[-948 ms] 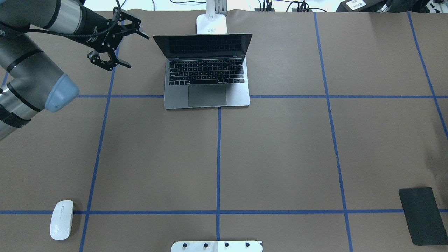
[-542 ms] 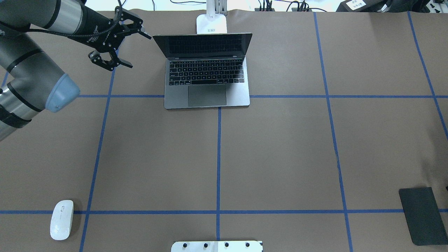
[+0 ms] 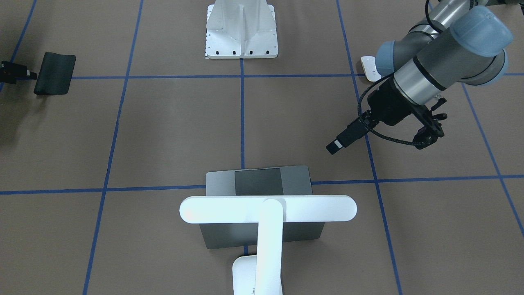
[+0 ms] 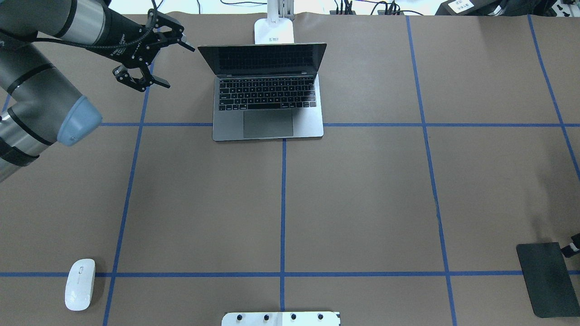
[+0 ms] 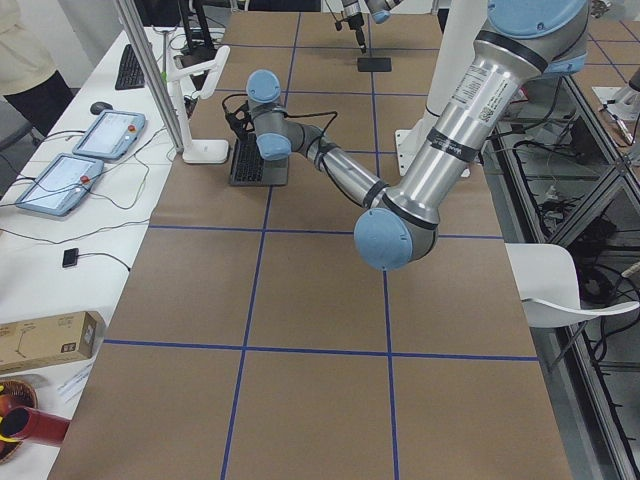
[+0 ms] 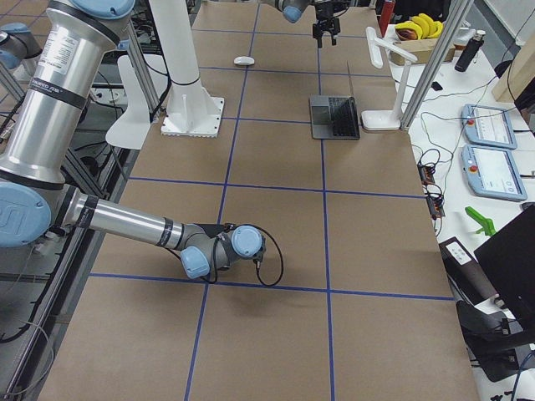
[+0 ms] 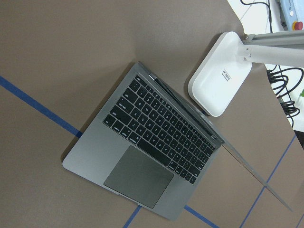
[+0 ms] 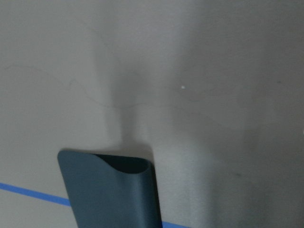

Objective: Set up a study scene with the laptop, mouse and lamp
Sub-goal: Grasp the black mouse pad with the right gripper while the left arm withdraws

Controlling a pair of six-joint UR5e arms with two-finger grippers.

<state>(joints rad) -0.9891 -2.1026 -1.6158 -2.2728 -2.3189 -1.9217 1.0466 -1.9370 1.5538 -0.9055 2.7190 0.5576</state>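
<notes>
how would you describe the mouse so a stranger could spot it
From the white bolted pedestal at the robot's base, look far to the robot's left. Beside a blue tape crossing lies the mouse: a small glossy white oval, unlike the flat black mat opposite.

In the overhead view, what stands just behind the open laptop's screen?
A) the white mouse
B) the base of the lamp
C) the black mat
B: the white base of the lamp sits right behind the lid of the laptop; the mouse and the black mat lie far off, on the robot's side.
</notes>
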